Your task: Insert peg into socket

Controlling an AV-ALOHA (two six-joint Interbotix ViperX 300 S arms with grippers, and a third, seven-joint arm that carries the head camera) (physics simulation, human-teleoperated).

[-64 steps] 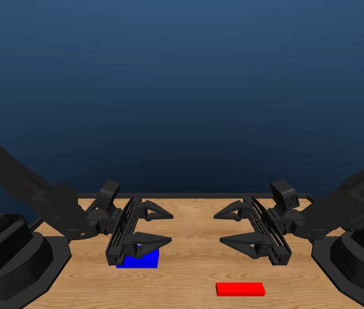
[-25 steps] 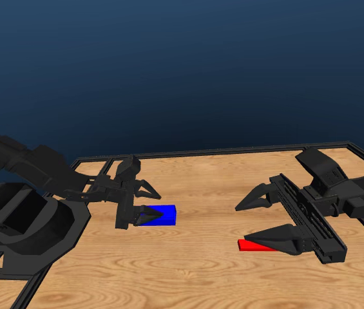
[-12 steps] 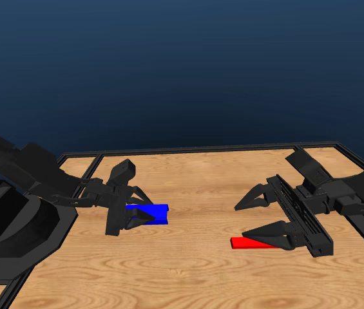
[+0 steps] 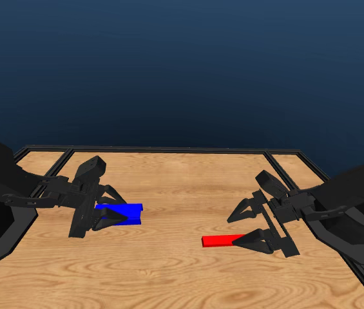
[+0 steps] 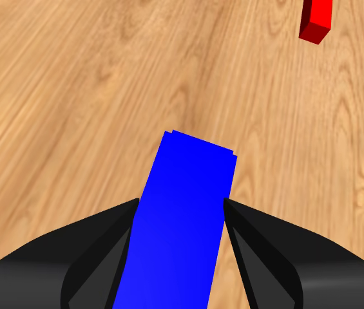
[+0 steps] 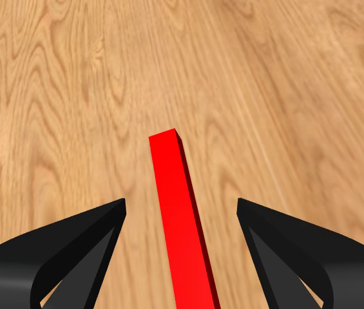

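On the left half of the worktop (image 4: 182, 187), the blue block (image 4: 122, 213) is seen lying flat, with the left pincer (image 4: 107, 209) lowered around its left end. From the left wrist view, both jaws are pressed against the block's (image 5: 185, 212) long sides, so it is pinched; its free end points right, toward the middle. To the right, well apart from it, the red bar (image 4: 219, 241) lies flat nearer the front edge. The right pincer (image 4: 245, 223) is spread wide around the bar's right end, and in the right wrist view bare wood is visible between each jaw and the bar (image 6: 178, 212), so it is not touched. Between block and bar a broad stretch of open wood is left. A dark raised rim (image 4: 169, 150) is seen along the far edge.
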